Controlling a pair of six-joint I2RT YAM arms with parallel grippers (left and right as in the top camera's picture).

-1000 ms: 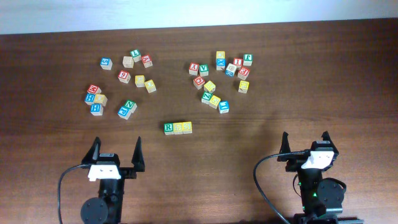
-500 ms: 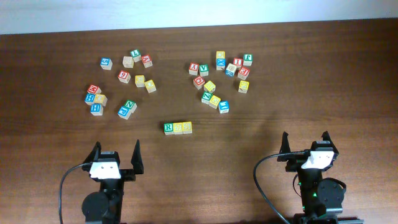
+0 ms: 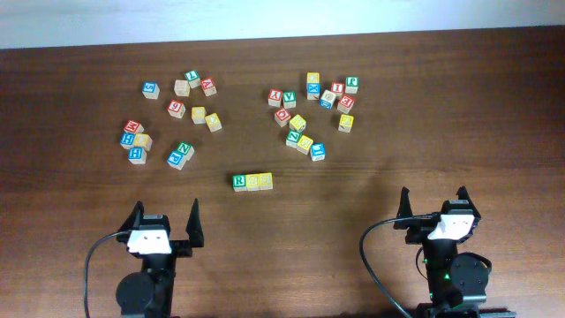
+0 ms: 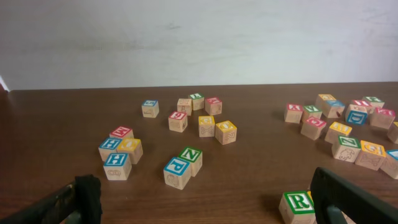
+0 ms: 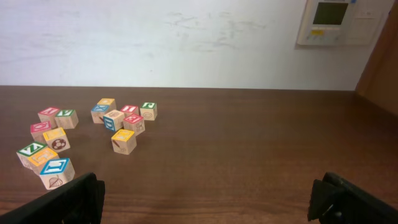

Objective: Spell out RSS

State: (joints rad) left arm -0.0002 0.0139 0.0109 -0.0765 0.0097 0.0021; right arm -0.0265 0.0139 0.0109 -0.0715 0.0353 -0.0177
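A row of three cubes lies at the table's middle: the green-and-white R cube [image 3: 239,181], then two yellow-faced cubes [image 3: 253,181] [image 3: 266,180] touching to its right. In the left wrist view the R cube [image 4: 297,205] shows at the lower right, partly behind my right-hand finger [image 4: 329,194], which hides the yellow ones. My left gripper [image 3: 165,212] [image 4: 206,196] is open and empty, nearer the front edge and to the left of the row. Far to the row's right, my right gripper [image 3: 433,196] [image 5: 208,196] is open over bare wood.
Two loose groups of alphabet cubes lie behind the row, one at the back left [image 3: 177,119] and one at the back right [image 3: 313,110]. A blue P cube [image 4: 176,172] and a green N cube [image 4: 190,159] are the nearest ones ahead of the left gripper. A white wall bounds the table's far edge.
The left gripper has drawn back slightly toward the front edge, then held still. The right arm and the cubes have not moved.
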